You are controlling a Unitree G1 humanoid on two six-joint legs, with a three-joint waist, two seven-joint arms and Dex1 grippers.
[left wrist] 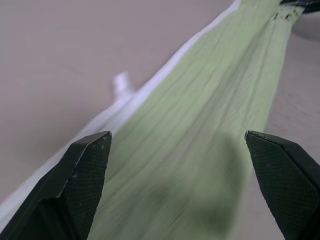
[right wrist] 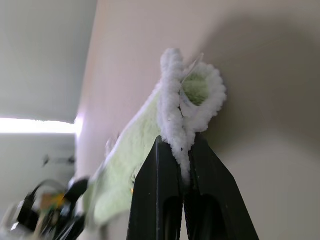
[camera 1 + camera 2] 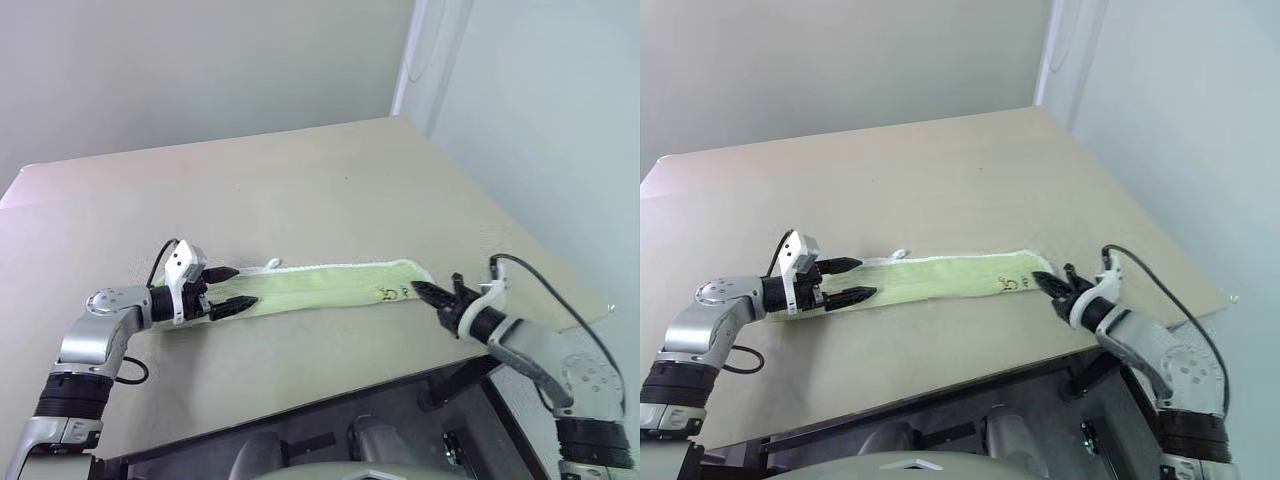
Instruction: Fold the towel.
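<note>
Nearest the camera, two robot arms reach in from the near left and near right over a beige surface (image 3: 330,190). Between them lies the towel (image 3: 320,285), folded into a narrow yellow-green strip, long axis running left to right, its right end slightly farther away than its left. White edging follows the far long side, where a small white loop tag (image 3: 270,266) protrudes; black marks (image 3: 385,293) sit near the right end. Right gripper (image 2: 184,150): fingers clenched on the towel's bunched right-end edging. Left gripper (image 3: 232,288): fingers spread wide, released, straddling the towel's left end.
</note>
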